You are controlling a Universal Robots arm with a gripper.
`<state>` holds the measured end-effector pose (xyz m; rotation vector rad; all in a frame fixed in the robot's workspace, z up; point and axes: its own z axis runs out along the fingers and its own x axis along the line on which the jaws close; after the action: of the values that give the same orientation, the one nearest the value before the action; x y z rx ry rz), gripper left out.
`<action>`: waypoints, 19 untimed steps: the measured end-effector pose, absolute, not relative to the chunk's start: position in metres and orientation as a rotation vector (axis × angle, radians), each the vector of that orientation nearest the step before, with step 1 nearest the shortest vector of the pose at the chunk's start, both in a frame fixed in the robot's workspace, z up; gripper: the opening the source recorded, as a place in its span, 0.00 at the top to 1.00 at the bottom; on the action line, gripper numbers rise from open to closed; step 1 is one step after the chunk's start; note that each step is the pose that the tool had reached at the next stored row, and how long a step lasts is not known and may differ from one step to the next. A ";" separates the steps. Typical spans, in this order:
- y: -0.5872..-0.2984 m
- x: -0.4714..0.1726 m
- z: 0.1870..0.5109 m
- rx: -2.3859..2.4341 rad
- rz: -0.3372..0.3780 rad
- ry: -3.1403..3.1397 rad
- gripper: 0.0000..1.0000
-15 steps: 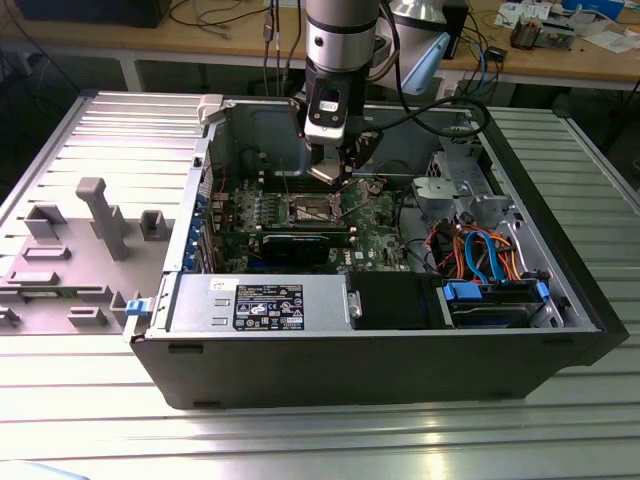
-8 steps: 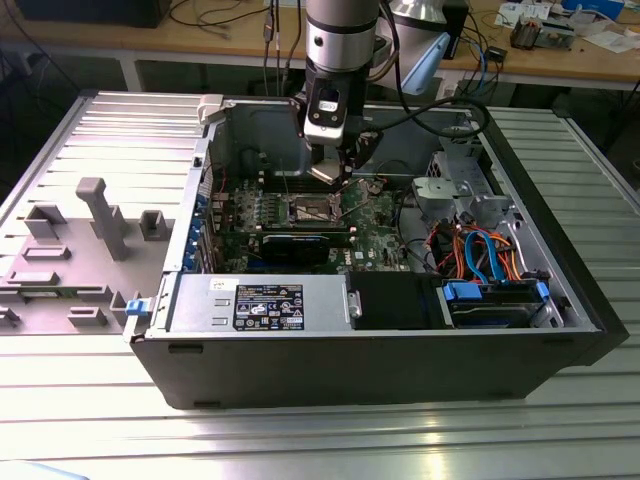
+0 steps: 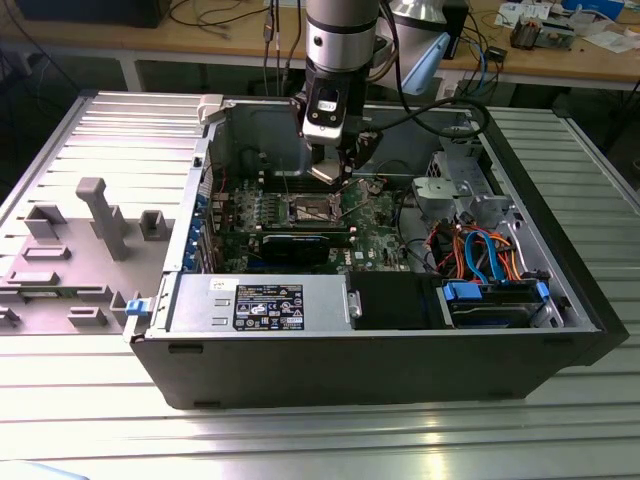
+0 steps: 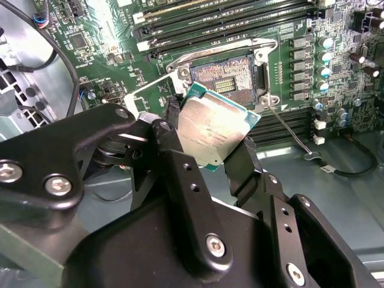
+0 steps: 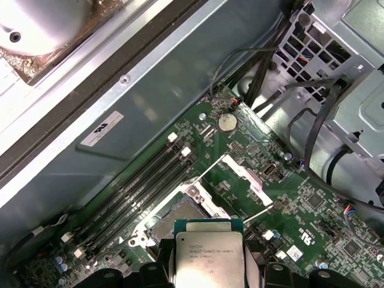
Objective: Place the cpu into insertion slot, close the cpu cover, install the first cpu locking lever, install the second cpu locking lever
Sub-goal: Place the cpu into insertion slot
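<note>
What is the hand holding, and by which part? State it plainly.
The hand holds the chip, pinched between its fingers by two opposite edges. The chip is not yet seated in the socket.

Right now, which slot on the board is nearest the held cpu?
The square insertion slot, silvery-rimmed and uncovered, right by the cpu shut in the pincer. The long narrow memory slots lie beyond it, farther off.

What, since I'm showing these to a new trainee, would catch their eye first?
The silver cpu clamped in the end effector, held tilted near the bare insertion slot on the green circuit board. In the exterior view, the arm reaches down into the open computer case.
</note>
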<state>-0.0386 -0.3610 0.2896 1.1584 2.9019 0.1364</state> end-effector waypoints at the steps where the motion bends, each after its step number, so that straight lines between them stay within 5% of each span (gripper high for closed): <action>1: -0.361 -0.039 0.290 1.160 0.136 2.901 0.45; 19: -0.361 -0.039 0.290 1.196 0.136 2.886 0.45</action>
<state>-0.0387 -0.3610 0.2895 1.1957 2.8855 0.1360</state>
